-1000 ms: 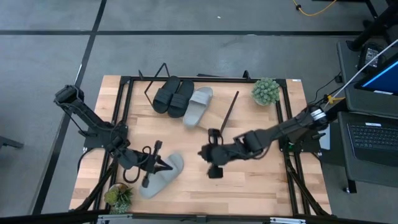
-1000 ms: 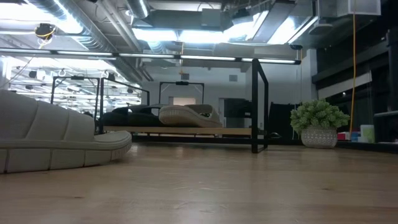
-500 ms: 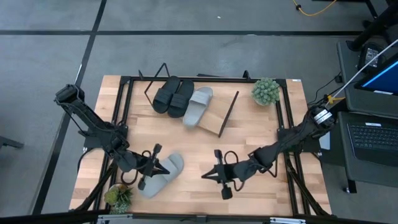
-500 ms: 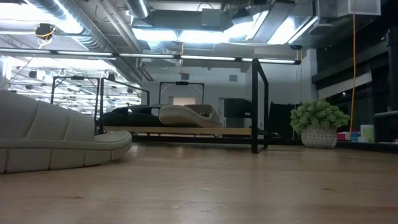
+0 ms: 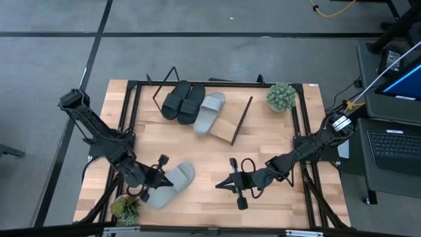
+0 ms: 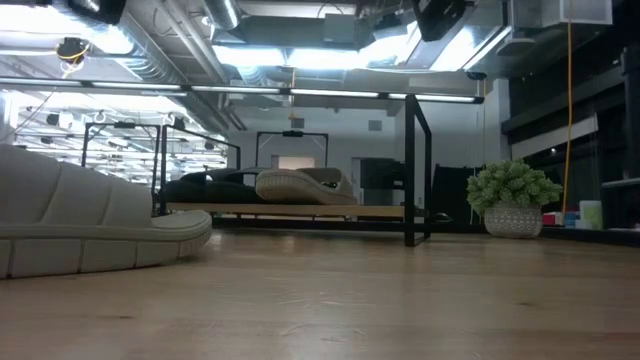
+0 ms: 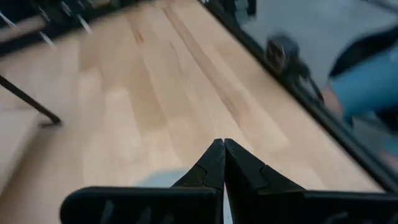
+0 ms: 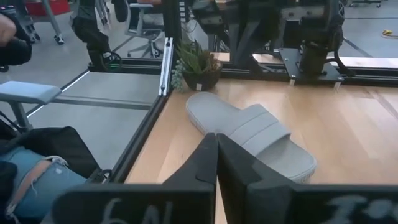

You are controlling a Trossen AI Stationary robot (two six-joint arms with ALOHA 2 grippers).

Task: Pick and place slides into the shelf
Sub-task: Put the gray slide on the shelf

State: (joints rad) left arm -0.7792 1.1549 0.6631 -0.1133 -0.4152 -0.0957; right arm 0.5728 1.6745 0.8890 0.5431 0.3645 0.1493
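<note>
Since a second ago the right end effector [image 5: 222, 185] has swung from the surface [image 5: 276, 141] centre down toward 6 o'clock, fingers closed and empty. Left end effector [image 5: 164, 178], also closed on nothing, hovers well above the loose grey slide [image 5: 168, 185] at 7 o'clock. Two black slides [image 5: 183, 101] and one grey slide [image 5: 210, 111] lie on the shelf [image 5: 227, 129] at 12 o'clock.

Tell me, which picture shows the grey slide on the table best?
The right wrist view: the grey slide lies whole and close, strap up. The high view shows it small beside the left hand; the low view cuts it off.
</note>
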